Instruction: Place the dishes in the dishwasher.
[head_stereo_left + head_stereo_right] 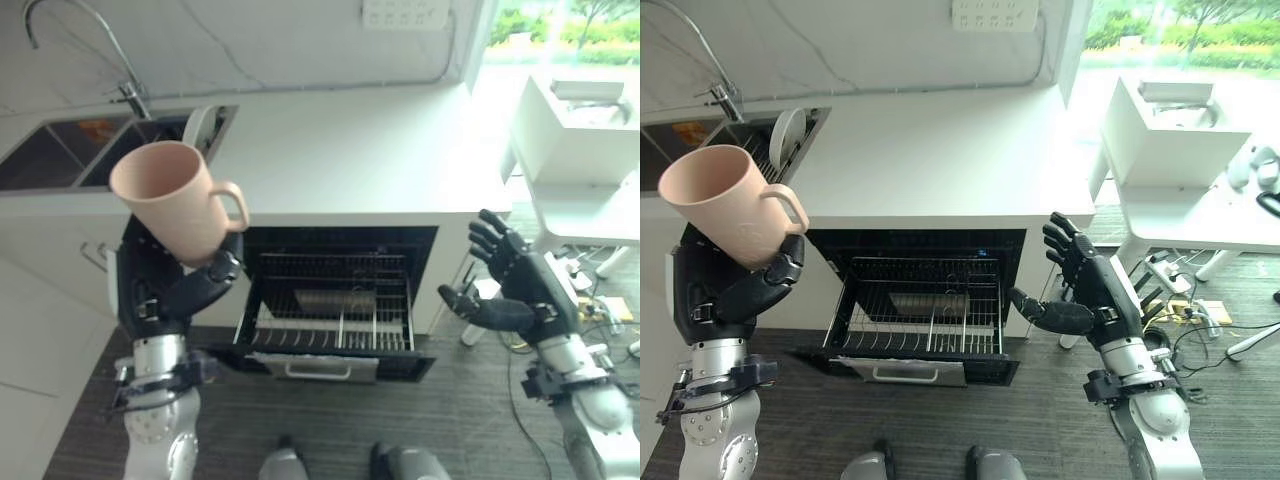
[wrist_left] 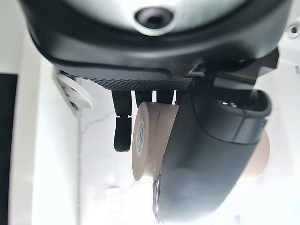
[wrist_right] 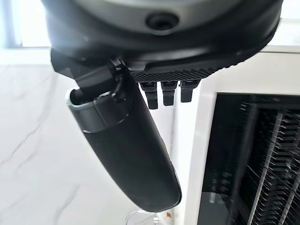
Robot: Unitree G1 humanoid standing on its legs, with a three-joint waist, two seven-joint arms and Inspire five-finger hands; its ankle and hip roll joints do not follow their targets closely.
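My left hand (image 1: 190, 285) is raised in front of the counter with its fingers and thumb curled round the lower part of a pale pink mug (image 1: 175, 198). In my left wrist view the thumb (image 2: 206, 159) lies across the mug's side and the fingers (image 2: 123, 124) reach round its base, so the grip is closed on it. The mug is tilted, its open mouth turned up and toward my left, its handle (image 1: 233, 205) sticking out toward my right, clear of my fingers. It hangs in the air above and to the left of the open dishwasher (image 1: 335, 305), touching neither the counter nor the rack.

My right hand (image 1: 1080, 290) is held up on the other side, palm turned inward, fingers spread and nearly straight, thumb out to the side, with nothing in it. It floats beside the right edge of the dishwasher opening without touching it.

Between my hands the dishwasher's wire rack (image 1: 340, 320) is pulled out in its drawer, and a flat metal piece lies in it near the back. Above it runs the white counter (image 1: 350, 150). At the counter's left end is the sink (image 1: 90, 150) with a curved tap (image 1: 110, 50), and a white plate (image 1: 787, 135) stands upright on edge in the basin. Off to my right, by the window, a white table (image 1: 1200, 210) carries a white tub (image 1: 1160, 125).
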